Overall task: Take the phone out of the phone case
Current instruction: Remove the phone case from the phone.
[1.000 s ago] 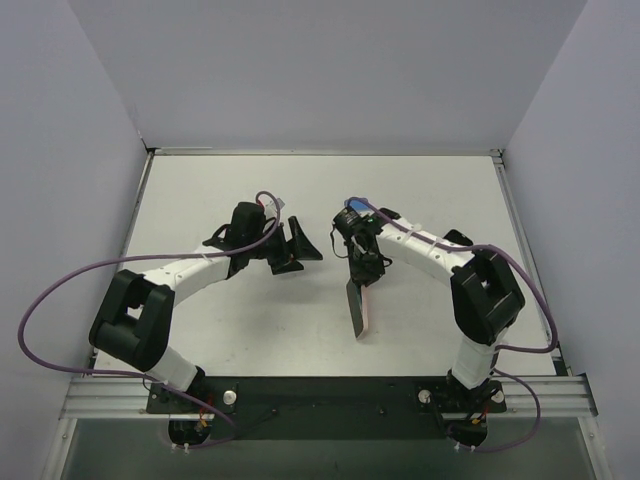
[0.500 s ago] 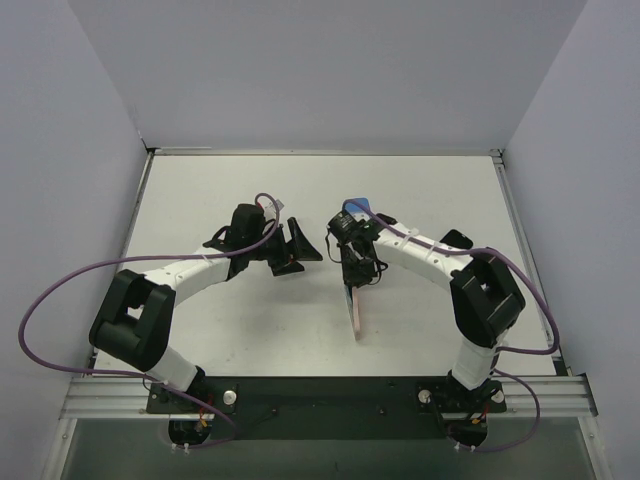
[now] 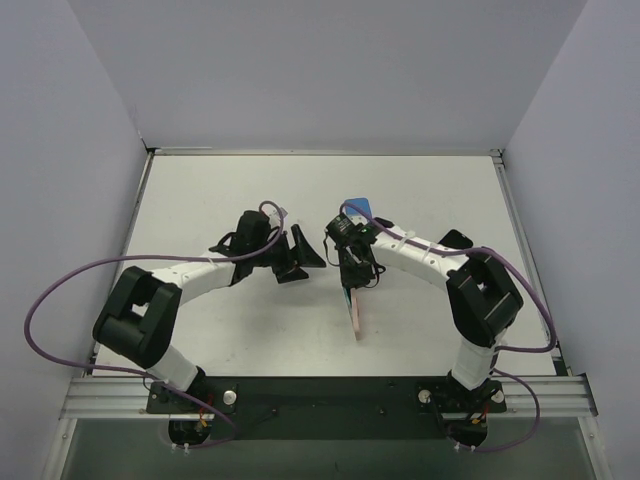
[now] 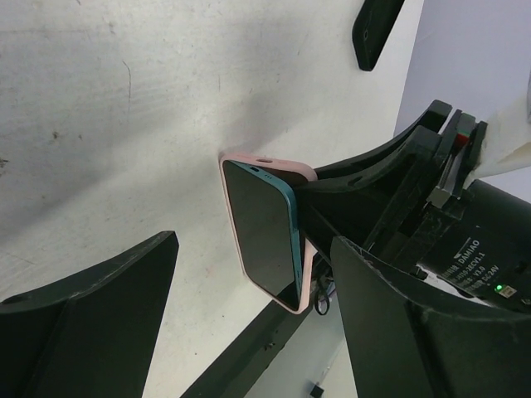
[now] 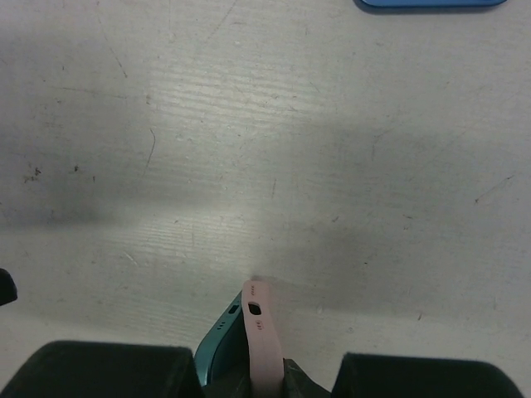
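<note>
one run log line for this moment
right hand: shut on phone case | phone: partly out of case | left hand: open, aimed at phone

Plain pale-lavender walls [image 3: 320,70] close in the scuffed white table [image 3: 430,190] (fine scratches everywhere), an aluminium rail [image 3: 110,398] along its near edge.

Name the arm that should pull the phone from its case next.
Left. The right gripper is shut on the pink case with the phone partly out; the left gripper is open, empty and facing the screen.
</note>
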